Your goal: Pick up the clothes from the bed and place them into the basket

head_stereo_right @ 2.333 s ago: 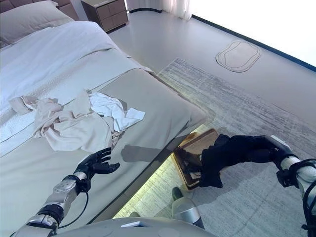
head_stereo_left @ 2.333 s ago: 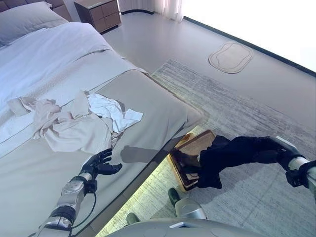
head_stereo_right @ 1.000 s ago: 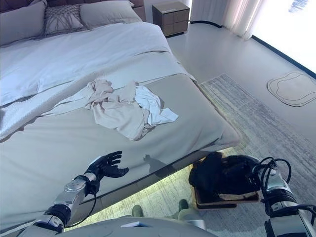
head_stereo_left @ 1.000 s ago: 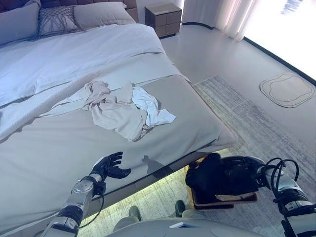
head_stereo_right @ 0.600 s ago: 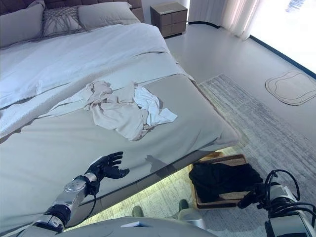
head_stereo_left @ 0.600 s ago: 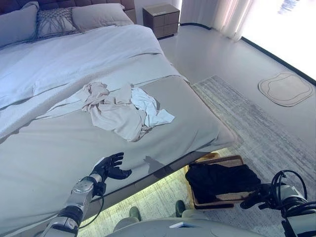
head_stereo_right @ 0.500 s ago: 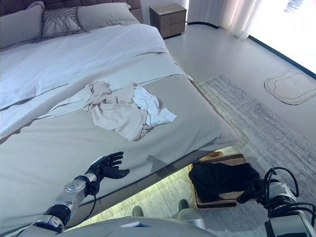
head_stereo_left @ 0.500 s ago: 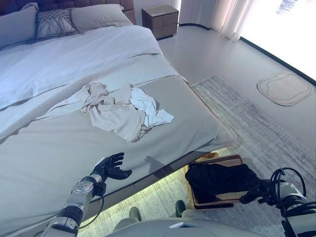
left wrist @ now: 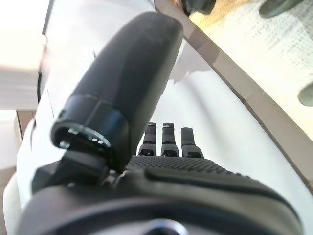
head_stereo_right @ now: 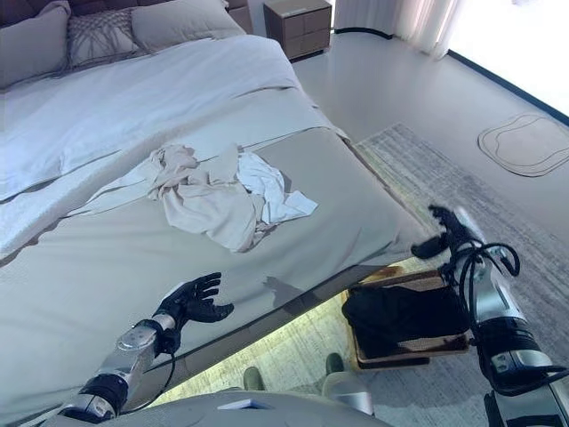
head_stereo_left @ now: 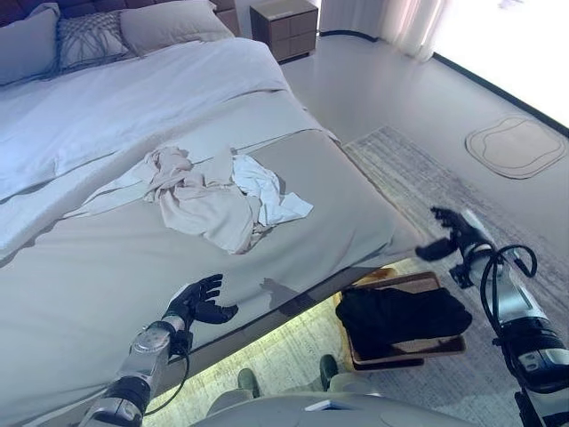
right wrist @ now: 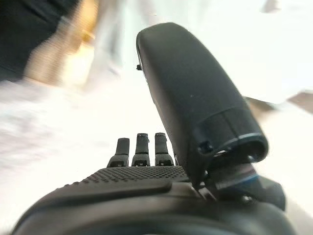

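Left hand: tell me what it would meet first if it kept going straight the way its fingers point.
The left hand is open above the grey bedspread, fingers aimed up the bed. Going straight on, it would reach either the bedspread or the beige and white clothes pile first, but which is unclear; it is low above the cover, and whether it slants is unclear.

1. Premises: a home bedroom.
2. Evidence: a large made bed (head_stereo_left: 107, 267) with grey cover, pillows (head_stereo_left: 169, 22) at its head, and loose clothes (head_stereo_left: 209, 191) lying on it.
3. A wooden nightstand (head_stereo_left: 284, 27) stands beside the bed.
4. A grey rug (head_stereo_left: 498, 222) covers the floor; pale curtains (head_stereo_left: 400, 27) hang by a bright window.
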Available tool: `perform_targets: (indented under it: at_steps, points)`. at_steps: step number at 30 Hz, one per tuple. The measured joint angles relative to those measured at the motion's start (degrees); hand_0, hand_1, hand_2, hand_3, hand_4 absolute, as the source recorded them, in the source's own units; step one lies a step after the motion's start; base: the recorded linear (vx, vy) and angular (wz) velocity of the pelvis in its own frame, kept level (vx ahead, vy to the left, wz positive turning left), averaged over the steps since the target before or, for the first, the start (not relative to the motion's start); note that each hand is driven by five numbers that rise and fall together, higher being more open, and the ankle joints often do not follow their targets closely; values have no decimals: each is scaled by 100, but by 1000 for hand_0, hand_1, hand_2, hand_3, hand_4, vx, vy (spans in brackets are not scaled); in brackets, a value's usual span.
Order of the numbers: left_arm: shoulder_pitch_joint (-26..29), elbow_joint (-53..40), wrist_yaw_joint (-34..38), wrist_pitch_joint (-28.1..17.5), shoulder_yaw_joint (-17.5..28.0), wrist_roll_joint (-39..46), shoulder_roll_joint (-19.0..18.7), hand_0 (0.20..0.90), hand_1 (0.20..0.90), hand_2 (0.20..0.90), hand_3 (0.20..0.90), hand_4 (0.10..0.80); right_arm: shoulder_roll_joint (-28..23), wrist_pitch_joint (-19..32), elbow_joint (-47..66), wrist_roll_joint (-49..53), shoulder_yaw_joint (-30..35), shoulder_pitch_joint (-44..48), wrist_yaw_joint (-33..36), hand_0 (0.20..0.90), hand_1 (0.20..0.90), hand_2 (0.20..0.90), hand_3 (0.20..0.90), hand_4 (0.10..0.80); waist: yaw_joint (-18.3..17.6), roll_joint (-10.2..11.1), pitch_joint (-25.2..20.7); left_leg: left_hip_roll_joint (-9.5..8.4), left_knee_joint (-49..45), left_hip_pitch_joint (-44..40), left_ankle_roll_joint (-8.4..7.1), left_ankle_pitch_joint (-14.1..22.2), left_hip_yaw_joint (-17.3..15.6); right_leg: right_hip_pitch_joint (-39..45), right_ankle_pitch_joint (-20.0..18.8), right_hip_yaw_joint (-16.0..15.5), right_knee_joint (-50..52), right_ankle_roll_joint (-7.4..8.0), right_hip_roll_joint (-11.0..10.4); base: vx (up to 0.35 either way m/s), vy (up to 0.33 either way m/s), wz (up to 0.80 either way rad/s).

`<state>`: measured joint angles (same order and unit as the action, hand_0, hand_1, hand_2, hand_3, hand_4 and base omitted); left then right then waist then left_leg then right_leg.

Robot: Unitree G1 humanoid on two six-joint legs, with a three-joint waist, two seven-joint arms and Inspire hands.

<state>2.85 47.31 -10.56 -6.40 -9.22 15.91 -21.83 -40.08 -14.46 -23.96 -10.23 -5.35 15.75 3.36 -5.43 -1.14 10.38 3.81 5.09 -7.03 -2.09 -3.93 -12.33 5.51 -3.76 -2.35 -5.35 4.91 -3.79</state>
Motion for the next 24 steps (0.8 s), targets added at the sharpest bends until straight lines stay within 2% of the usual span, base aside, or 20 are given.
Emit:
perform_targets:
  at_steps: [5,10,17,20,24]
  points:
    - [-123,-55,59,-236,29,-8,116,900,900,900,900,800,-89,259,110,-9,0,322,642,900,900,900,900,800,228,-135,70,-42,-3,102,41,-70,279,65,48,-286,5,22,-44,71,-11,29]
    - [-317,-122,127,-292,58,-11,117,900,900,900,900,800,-114,452,157,-54,-15,642,990,900,900,900,900,800,518,-208,104,-96,-4,165,38,-91,546,132,136,-516,7,4,-81,94,-5,29]
    - [-452,-240,22,-295,97,-25,109,900,900,900,900,800,-198,461,137,-244,-496,1106,604,900,900,900,900,800,888,-208,120,-215,-284,491,7,-121,1036,223,282,-1010,13,16,-186,84,27,39]
    - [-408,-381,-111,-297,23,-24,96,900,900,900,900,800,-281,464,-246,-344,-804,1491,427,900,900,900,900,800,1063,-220,265,-294,-529,764,6,-121,1264,133,342,-1257,115,-13,-242,-28,55,40]
    - [-317,-437,-217,-311,-134,-8,17,900,900,900,900,800,-455,476,-610,-476,-1227,2285,361,900,900,900,900,800,1267,-380,654,-316,-728,1247,-48,-155,1533,-465,702,-1477,923,-68,-313,-135,78,36]
